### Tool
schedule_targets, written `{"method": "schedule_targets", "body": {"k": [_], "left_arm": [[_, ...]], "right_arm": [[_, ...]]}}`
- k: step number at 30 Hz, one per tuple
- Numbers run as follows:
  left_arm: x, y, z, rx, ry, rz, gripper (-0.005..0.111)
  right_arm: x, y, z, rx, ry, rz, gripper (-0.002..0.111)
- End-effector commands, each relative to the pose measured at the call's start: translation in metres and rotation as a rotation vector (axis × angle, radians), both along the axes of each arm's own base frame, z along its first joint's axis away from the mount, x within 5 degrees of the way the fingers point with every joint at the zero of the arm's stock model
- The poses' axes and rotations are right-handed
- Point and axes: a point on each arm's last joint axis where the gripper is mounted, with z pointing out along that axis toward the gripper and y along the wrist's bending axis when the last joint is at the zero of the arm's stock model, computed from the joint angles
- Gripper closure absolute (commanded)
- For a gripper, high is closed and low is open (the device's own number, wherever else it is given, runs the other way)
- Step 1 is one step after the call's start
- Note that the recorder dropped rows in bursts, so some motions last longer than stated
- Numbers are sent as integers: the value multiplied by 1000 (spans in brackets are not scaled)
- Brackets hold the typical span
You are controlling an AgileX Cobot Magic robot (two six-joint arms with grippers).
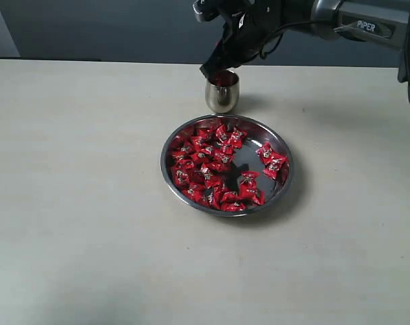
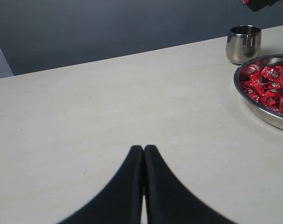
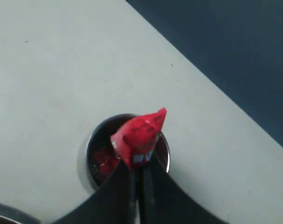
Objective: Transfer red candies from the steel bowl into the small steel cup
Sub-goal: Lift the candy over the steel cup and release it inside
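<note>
Many red candies [image 1: 212, 169] lie in the steel bowl [image 1: 285, 181] at the table's middle. Behind it stands the small steel cup [image 1: 222, 95], with red candy showing inside [image 3: 103, 161]. My right gripper [image 1: 212, 69] hangs just above the cup's mouth, shut on one red candy [image 3: 140, 135] that sticks out past its tips over the cup [image 3: 85, 161]. My left gripper [image 2: 144, 148] hovers well above bare table far to the left, shut and empty; the cup [image 2: 243, 44] and bowl [image 2: 267, 119] sit at that view's edge.
The pale table [image 1: 76, 203] runs back to a dark wall. The right arm [image 1: 340, 20] reaches in from the upper right, above the far edge.
</note>
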Motion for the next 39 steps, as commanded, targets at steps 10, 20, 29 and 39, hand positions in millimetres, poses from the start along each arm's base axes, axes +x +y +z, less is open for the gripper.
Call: {"method": "schedule_targets", "body": {"k": [10,20,29,39], "left_arm": [[0,0,1,-8,-14,-3,106],[0,0,1,-8,-14,-3,106],[0,0,1,-8,-14,-3,106],[0,0,1,-8,-14,-3,106]], "right_arm": [[13,-15,-9,52,-15,-7,109],[20,-9,-20,110,5,-21,109],[18,-7,-21,120,42,-9,107],[16,-7,-22,110,74,-3,87]]}}
